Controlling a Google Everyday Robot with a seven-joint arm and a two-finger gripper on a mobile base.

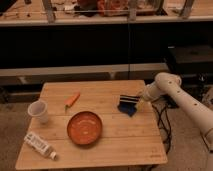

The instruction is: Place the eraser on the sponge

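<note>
The blue sponge [128,108] lies near the right edge of the wooden table [115,140]. The striped black-and-white eraser [127,100] sits at the sponge's far edge, partly over it. My gripper [138,99] is at the eraser's right end, at the tip of the white arm [175,92] that reaches in from the right. The eraser is no longer held.
An orange bowl [84,127] sits at the table's middle front. A carrot-like orange item [72,100] lies behind it. A white cup [38,111] stands at the left, with a white tube [40,145] at the front left. Cables hang off the right side.
</note>
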